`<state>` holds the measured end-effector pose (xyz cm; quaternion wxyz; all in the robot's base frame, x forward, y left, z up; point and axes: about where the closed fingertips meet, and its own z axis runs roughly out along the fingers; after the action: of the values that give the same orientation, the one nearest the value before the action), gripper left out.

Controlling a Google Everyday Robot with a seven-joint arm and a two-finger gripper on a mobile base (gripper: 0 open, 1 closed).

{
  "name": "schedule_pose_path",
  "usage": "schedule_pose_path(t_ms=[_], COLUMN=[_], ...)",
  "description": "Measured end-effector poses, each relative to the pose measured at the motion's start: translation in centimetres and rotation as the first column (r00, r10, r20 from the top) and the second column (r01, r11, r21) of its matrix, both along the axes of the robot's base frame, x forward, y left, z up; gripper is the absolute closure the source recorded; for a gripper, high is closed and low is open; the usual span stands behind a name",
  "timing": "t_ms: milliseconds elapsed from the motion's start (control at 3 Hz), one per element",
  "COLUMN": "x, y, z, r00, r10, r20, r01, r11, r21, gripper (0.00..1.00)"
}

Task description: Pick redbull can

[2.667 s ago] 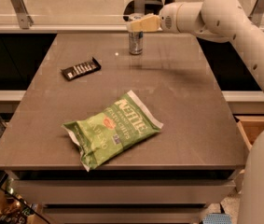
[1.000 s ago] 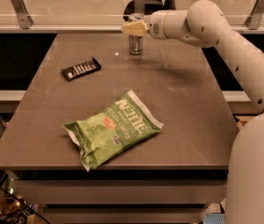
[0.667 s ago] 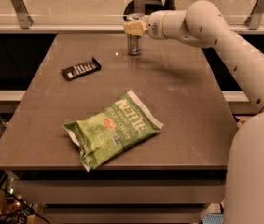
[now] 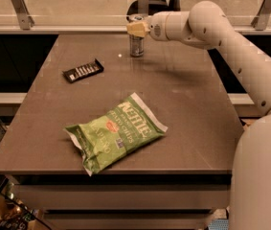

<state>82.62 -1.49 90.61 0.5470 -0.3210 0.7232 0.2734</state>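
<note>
gripper (image 4: 137,28) sits against the upper part of the redbull can (image 4: 136,48) at the far side of the bench (image 4: 192,104) and hides that band of the can. Can label too small to read, same for the snack bar (image 4: 83,70) print. Arm (image 4: 231,37) cut off at right edge.

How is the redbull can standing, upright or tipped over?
Upright: the redbull can stands on its base on the table. The end effector is at its upper part.
</note>
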Motion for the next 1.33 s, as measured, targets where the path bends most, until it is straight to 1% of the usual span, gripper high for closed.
schedule_pose_path(t_ms=[333,667,1333], x=[0.0,-0.4,-2.4], y=[0.0,0.1,-0.9], z=[0.0,0.8,4.0], r00=[1.0000,0.9998,0.9996], r10=[0.000,0.018,0.028], r20=[0.000,0.004,-0.003], r01=[0.000,-0.018,-0.028], r11=[1.000,1.000,0.998], r21=[0.000,-0.005,-0.048], gripper=[1.00,1.00,1.00])
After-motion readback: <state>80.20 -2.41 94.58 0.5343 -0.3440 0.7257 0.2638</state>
